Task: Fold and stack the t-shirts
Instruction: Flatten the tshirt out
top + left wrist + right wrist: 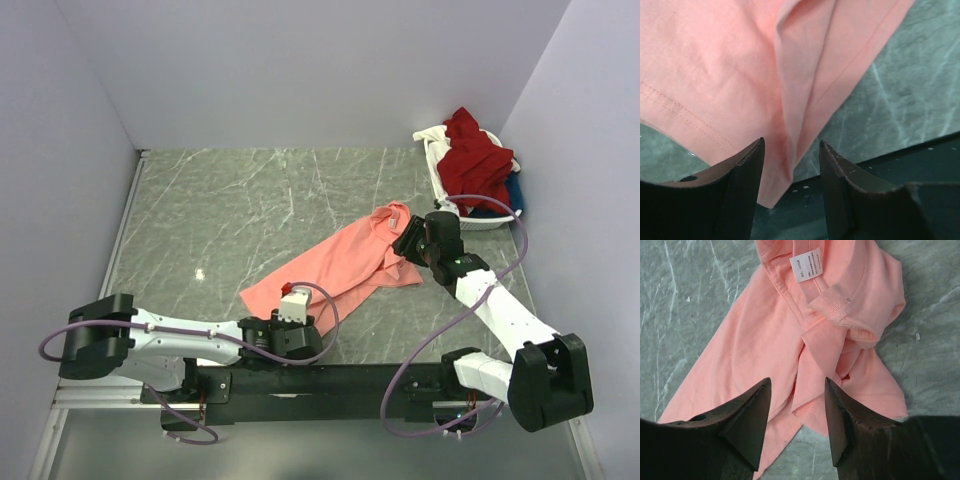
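Note:
A salmon-pink t-shirt [340, 265] lies crumpled on the grey marble table, running from near left to far right. My left gripper [300, 322] hangs open over its near hem corner; the left wrist view shows the hem [740, 90] and a fold between the jaws. My right gripper [415, 240] hangs open over the shirt's neck end; the right wrist view shows the white neck label [806, 264] and a bunched sleeve [850, 320]. Neither gripper holds cloth. A dark red shirt [476, 158], a white one [432, 134] and a blue one [512, 190] lie heaped in the basket.
The white slatted plastic basket [482, 223] stands at the far right corner against the wall. The black base rail [330, 380] runs along the table's near edge. Walls close the left, back and right sides.

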